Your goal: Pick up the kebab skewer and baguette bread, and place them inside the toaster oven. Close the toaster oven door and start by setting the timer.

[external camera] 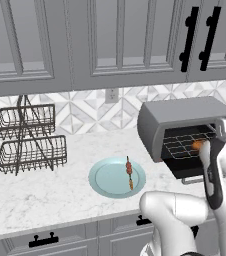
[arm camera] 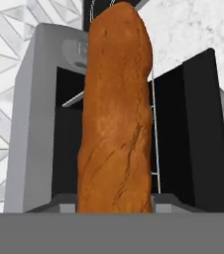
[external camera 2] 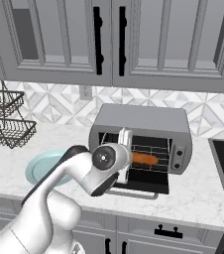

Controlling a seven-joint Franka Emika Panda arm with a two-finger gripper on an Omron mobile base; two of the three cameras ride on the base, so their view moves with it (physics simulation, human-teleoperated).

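Reaching into the mouth of the large grey metal toaster oven [external camera 2: 142, 130] with its rounded top, the white arm's two-finger gripper [external camera 2: 125, 140] is closed partway around the small elongated orange-brown baguette bread [arm camera: 115, 114], which runs lengthwise out from between the jaws toward the oven's dark cavity. From the right base view the loaf [external camera 2: 144, 159] lies across the wire rack [external camera 2: 153, 151] inside that cavity, its far end pointing toward the control strip on the oven's right. The toaster oven door [external camera 2: 142, 184], a wide dark glass panel in a grey frame, hangs folded down flat in front of the oven, its silvery bar handle along the outer edge. Left of the oven on the white marble counter [external camera: 45, 185] sits a round pale blue plate [external camera: 107, 181], and on it rests the kebab skewer [external camera: 129, 172], a slim stick with reddish and brownish chunks, well apart from the oven. Farther left of the oven stands a two-tier dark wire basket rack [external camera: 27, 140], against the patterned backsplash.
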